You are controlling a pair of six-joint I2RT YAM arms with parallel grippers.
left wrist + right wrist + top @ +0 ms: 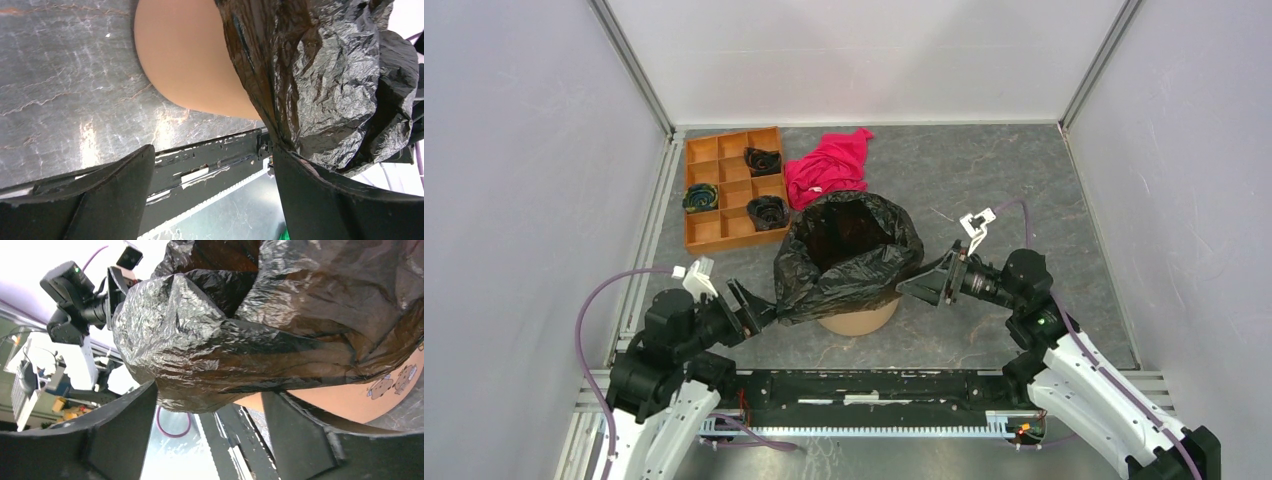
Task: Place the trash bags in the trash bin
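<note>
Left gripper point(762, 308): jaws spread wide, gripping nothing. It sits toward the near-left corner of the tabletop and aims at the left flank of the bin. In its wrist view one finger point(325, 195) touches the hanging hem of the large bag, and the other finger stands clear of it.
Tray point(707, 232): flat and orange, with square compartments, by the far-left corner. It is well apart from both grippers.
Small bags point(762, 160): three dark crumpled bundles, each in its own tray compartment. They are probably trash bags not yet moved.
Cloth point(829, 165): red-pink, bunched just right of the tray toward the far edge. It is not part of the job.
Large trash bag point(849, 255): glossy wrinkled black film, mouth open upward. It is draped over the bin like a liner, with its skirt hanging outside and hiding the rim. It lies between the two grippers, probably so each can work one side of the hem.
Trash bin point(861, 320): round and orange-brown, mid-table toward the near edge. Only its lower wall shows beneath the bag.
Right gripper point(911, 287): jaws wide apart, clamping nothing. It points at the bag's right side. In its wrist view a bulge of film hangs just beyond the gap between its fingers point(300, 440). I cannot tell whether the film touches them.
</note>
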